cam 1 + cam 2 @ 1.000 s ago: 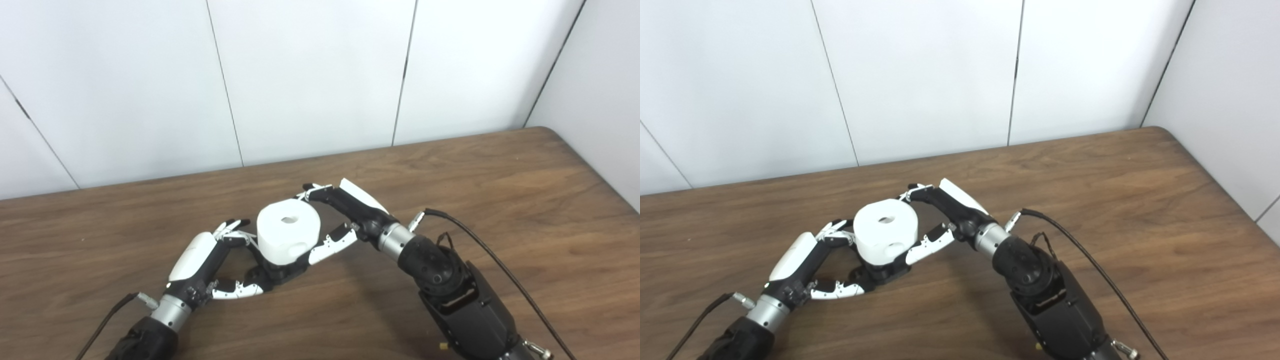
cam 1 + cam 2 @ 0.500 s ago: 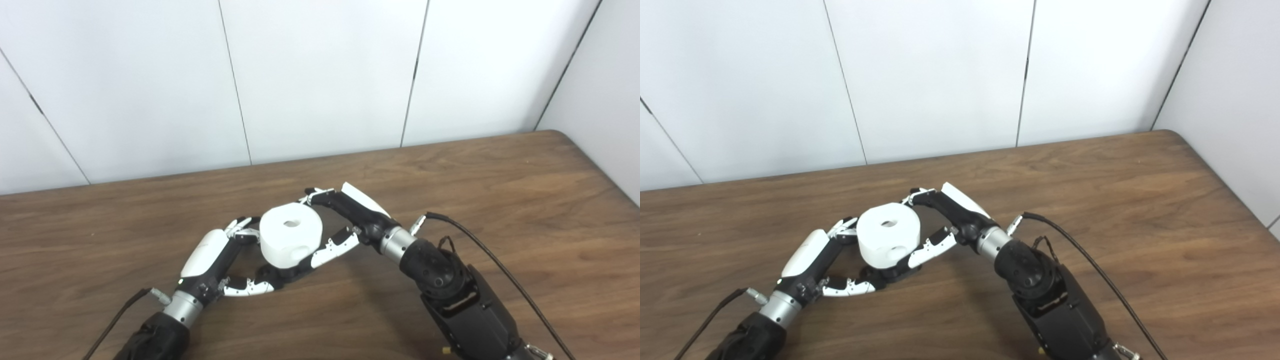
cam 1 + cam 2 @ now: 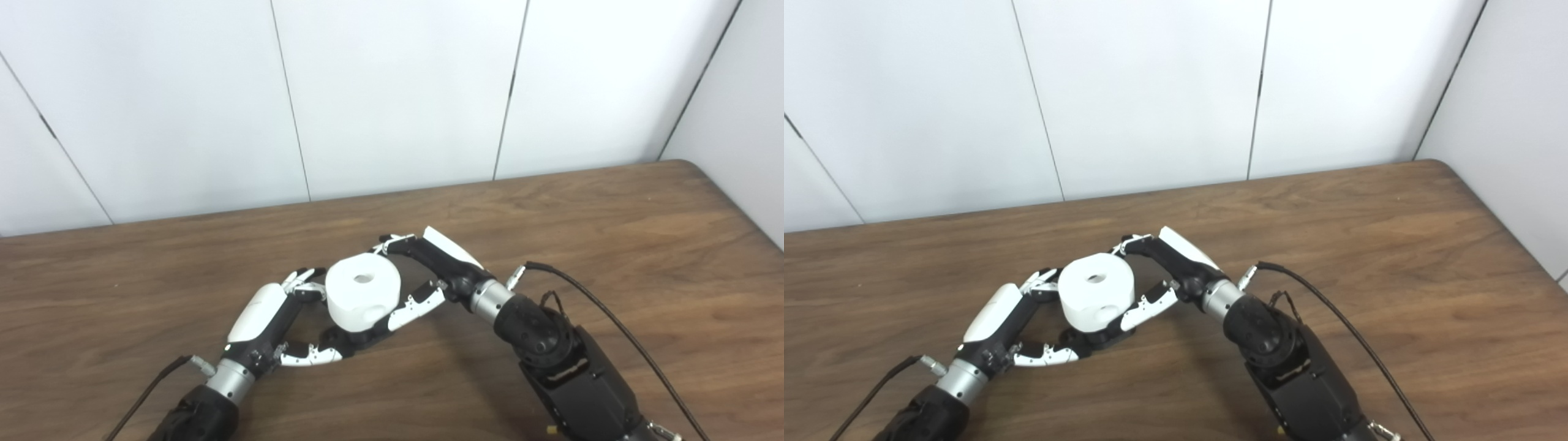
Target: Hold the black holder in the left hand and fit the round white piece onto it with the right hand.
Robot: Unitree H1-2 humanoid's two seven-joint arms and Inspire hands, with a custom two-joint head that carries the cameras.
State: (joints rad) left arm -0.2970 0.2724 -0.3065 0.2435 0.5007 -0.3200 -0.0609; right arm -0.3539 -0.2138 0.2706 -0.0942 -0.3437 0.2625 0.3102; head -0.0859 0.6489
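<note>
The round white piece (image 3: 362,296), a thick drum with a hole in its top and another in its side, sits on the black holder (image 3: 355,337), which rests low on the table and is mostly hidden beneath it. My right hand (image 3: 422,272) is shut on the white piece, fingers behind it and thumb against its near right side. My left hand (image 3: 274,321) is shut on the holder: its thumb reaches the black base from the left and its fingers (image 3: 1041,282) curl behind the white piece.
The wooden table (image 3: 612,233) stretches out on all sides, with its far right corner against the white panelled wall. A black cable (image 3: 612,324) loops off my right wrist across the table's right side.
The camera has shifted, sliding the whole picture a little to the right. The white piece has sunk lower onto the holder between both hands, which keep their hold.
</note>
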